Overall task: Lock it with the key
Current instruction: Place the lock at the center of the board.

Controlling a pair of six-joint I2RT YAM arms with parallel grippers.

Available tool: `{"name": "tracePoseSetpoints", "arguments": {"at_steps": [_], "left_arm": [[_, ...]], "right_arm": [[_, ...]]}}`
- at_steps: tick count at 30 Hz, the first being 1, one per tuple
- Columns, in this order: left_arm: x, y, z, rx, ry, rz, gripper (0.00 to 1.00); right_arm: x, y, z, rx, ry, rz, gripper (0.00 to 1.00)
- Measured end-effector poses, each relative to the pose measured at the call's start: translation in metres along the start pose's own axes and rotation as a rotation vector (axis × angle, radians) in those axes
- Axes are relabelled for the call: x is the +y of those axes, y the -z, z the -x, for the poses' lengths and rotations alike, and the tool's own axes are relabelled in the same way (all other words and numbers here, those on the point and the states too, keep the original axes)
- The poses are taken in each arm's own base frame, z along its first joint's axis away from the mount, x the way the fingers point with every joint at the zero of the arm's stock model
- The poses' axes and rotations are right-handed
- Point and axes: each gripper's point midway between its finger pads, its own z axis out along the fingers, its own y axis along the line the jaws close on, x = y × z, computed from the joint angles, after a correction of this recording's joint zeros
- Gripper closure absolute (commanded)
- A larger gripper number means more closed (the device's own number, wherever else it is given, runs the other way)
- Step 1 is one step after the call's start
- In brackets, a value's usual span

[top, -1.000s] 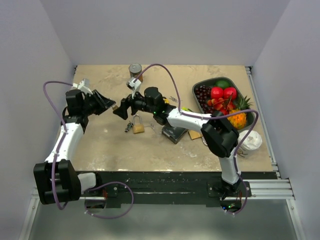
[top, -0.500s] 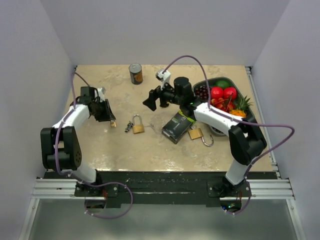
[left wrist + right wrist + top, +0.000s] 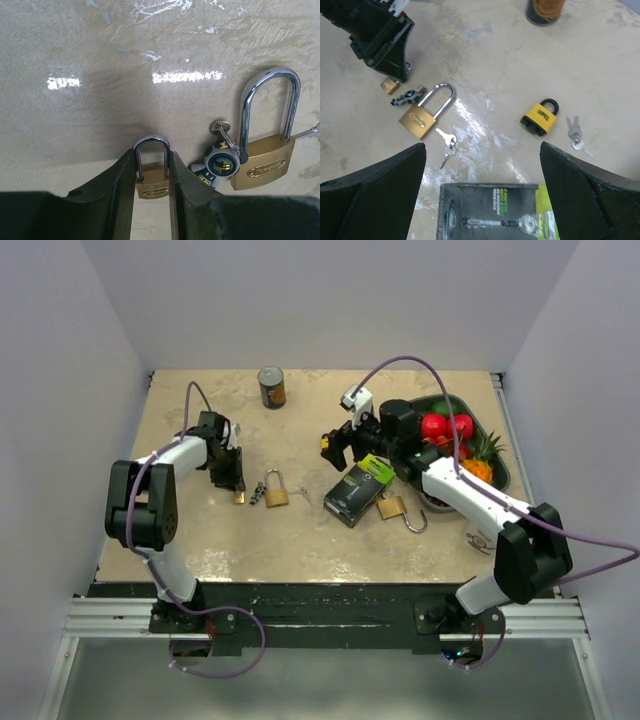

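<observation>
Top: left gripper (image 3: 237,483) low on table (image 3: 300,540), right gripper (image 3: 335,445) gaping, empty. L wrist: jaws narrow, pinching small padlock (image 3: 151,182) (brass). R wrist: key (image 3: 446,138) lies flat by big padlock (image 3: 422,117); thin, so prob. skids away when grabbed.

Beige table (image 3: 300,535) — bearing a can (image 3: 271,387), brass padlocks (image 3: 276,493), keys (image 3: 447,142), a black package (image 3: 356,492), a fruit tray (image 3: 453,397).

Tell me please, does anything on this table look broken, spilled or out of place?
Nothing looks broken or spilled. One thing stands out: the brass padlock beside the black package seems to lie with its shackle swung open, while the long padlock and the yellow padlock are closed.
</observation>
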Motion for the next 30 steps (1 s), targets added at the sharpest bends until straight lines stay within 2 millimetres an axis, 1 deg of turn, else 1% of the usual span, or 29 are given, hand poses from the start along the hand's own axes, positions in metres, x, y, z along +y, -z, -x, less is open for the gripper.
{"name": "tracePoseSetpoints", "arguments": {"at_steps": [2,5,6,7,8,9,11,12,13,19,20,22,23,24,25,26,28,30], "left_arm": [[-0.001,-0.002,-0.001,0.009,-0.002,0.009,0.96],[-0.002,-0.003,0.000,0.009,-0.010,0.025,0.86],[-0.002,-0.003,-0.001,0.009,-0.013,0.028,0.77],[-0.002,-0.003,-0.001,0.009,-0.015,0.032,0.72],[-0.002,-0.004,-0.001,0.008,-0.018,0.036,0.65],[-0.002,-0.004,-0.001,0.008,-0.019,0.040,0.54],[-0.001,-0.004,-0.001,0.006,-0.019,0.045,0.50],[-0.002,-0.004,0.000,0.005,-0.017,0.045,0.40],[-0.002,-0.004,0.000,0.004,-0.014,0.044,0.38],[-0.004,-0.002,0.001,-0.005,-0.010,0.044,0.30],[-0.005,-0.002,0.001,-0.006,-0.010,0.044,0.26],[-0.005,-0.001,0.002,-0.007,-0.010,0.045,0.23],[-0.005,-0.001,0.002,-0.008,-0.010,0.045,0.23],[-0.004,0.000,0.002,-0.009,-0.008,0.047,0.17],[-0.004,0.001,0.002,-0.009,-0.006,0.048,0.15],[-0.004,0.002,0.002,-0.011,-0.004,0.048,0.08],[-0.005,0.007,0.005,-0.030,0.003,0.043,0.06],[-0.006,0.018,0.013,-0.072,0.021,0.032,0.02]], "right_arm": [[-0.011,0.011,-0.006,0.016,-0.003,-0.041,0.01],[-0.031,0.024,-0.017,0.044,-0.019,-0.109,0.01],[-0.037,0.028,-0.019,0.050,-0.023,-0.127,0.01],[-0.043,0.032,-0.023,0.061,-0.031,-0.147,0.01],[-0.049,0.035,-0.027,0.072,-0.037,-0.169,0.01],[-0.053,0.038,-0.029,0.079,-0.042,-0.183,0.01],[-0.059,0.045,-0.037,0.106,-0.049,-0.206,0.01],[-0.062,0.050,-0.040,0.120,-0.048,-0.218,0.01],[-0.064,0.054,-0.042,0.131,-0.045,-0.228,0.01],[-0.059,0.091,-0.052,0.189,0.004,-0.253,0.01],[-0.058,0.097,-0.054,0.200,0.013,-0.257,0.01],[-0.055,0.108,-0.060,0.223,0.021,-0.261,0.01],[-0.054,0.113,-0.064,0.239,0.019,-0.265,0.01],[-0.054,0.117,-0.070,0.260,0.015,-0.276,0.01],[-0.053,0.120,-0.076,0.282,0.007,-0.281,0.01],[-0.053,0.123,-0.084,0.308,-0.003,-0.286,0.01],[-0.051,0.128,-0.097,0.352,-0.026,-0.294,0.01],[-0.049,0.132,-0.108,0.390,-0.051,-0.297,0.01]]}}
